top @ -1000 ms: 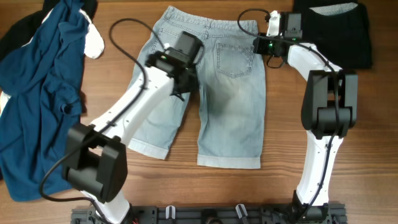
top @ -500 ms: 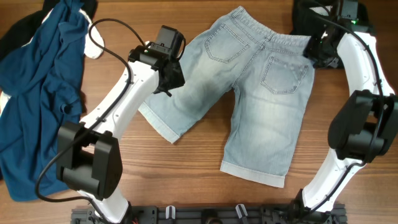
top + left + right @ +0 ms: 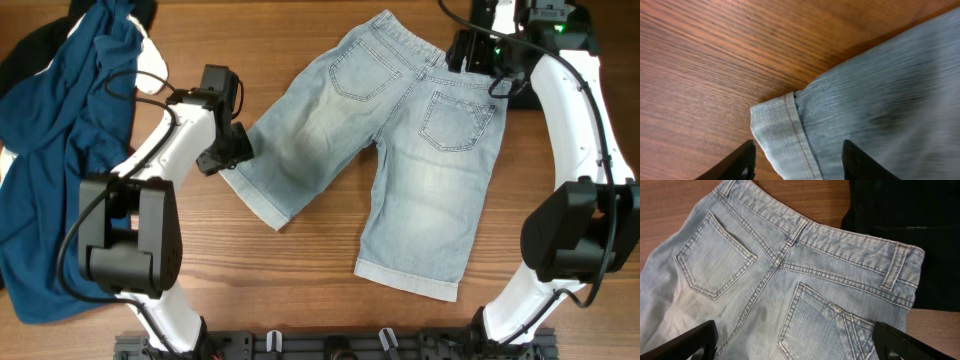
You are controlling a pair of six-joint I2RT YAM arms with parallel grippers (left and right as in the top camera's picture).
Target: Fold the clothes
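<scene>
— Shorts [image 3: 400, 150] of pale blue denim are seen spread flat on the wooden desk [image 3: 300, 300], back pockets up. They are set on a slant, with the waistband at the far side and both legs run out toward the near edge.

— And where is the left hand [image 3: 236, 154] placed?

— Just beside the outer corner of the left leg's hem. From the left wrist its fingers [image 3: 742, 160] are seen held apart. The hem corner [image 3: 772, 127] is laid on bare wood just ahead of them, and nothing is clamped.

— Is the right hand [image 3: 468, 55] found up at the waistband?

— It is, over the right end of it. From the right wrist its fingers [image 3: 687, 342] are shown spread wide, with nothing gripped. Both stitched pockets and a belt loop [image 3: 892, 265] are caught in view beneath.

— What of the other clothes?

— A dark blue top [image 3: 70, 140] is heaped at the left of the desk, well apart from the denim. Black cloth [image 3: 25, 55] is glimpsed behind it at the far corner. At the far right a black garment [image 3: 890, 210] is laid, and the waistband's end is seen touching it.
</scene>
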